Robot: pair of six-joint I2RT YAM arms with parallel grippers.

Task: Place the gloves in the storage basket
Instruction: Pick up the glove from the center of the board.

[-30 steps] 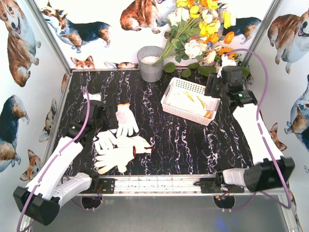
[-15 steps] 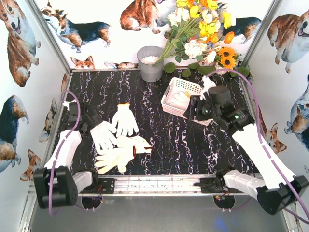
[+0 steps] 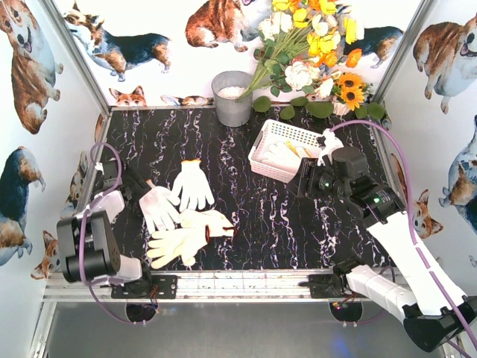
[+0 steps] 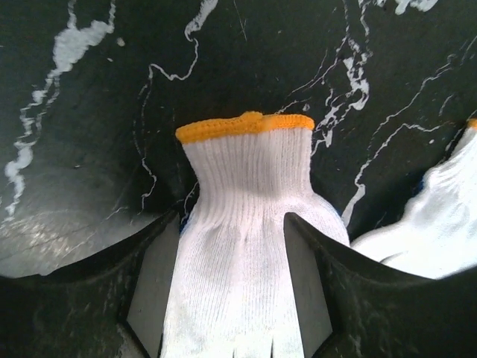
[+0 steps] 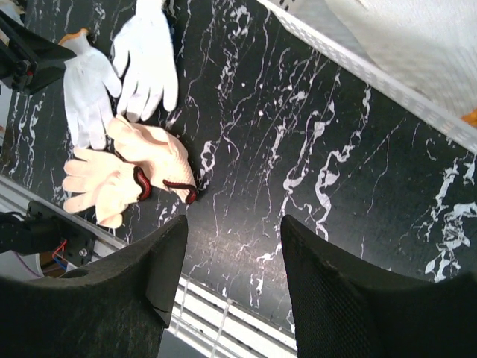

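Several gloves lie at the table's left. A white glove [image 3: 192,183] lies flat, and a second white glove [image 3: 159,209] with an orange cuff [image 4: 246,125] is beside it. Two cream gloves [image 3: 205,221] [image 3: 175,246] with dark red cuff trim lie nearer the front. My left gripper [image 3: 138,190] [image 4: 231,220] is open, its fingers on either side of the orange-cuffed glove [image 4: 238,246]. The white storage basket [image 3: 262,142] at the back right holds white gloves [image 3: 279,155]. My right gripper [image 3: 305,183] [image 5: 235,224] hangs open and empty just in front of the basket [image 5: 358,56].
A grey metal bucket [image 3: 232,97] stands at the back centre, with a bunch of flowers [image 3: 309,45] to its right. Corgi-print walls close in the left, right and back. An aluminium rail [image 3: 246,283] runs along the front edge.
My right arm swung from the right end of the basket to its front side, toward the table's middle. My left arm folded back to the left edge, and the orange-cuffed glove shifted slightly.
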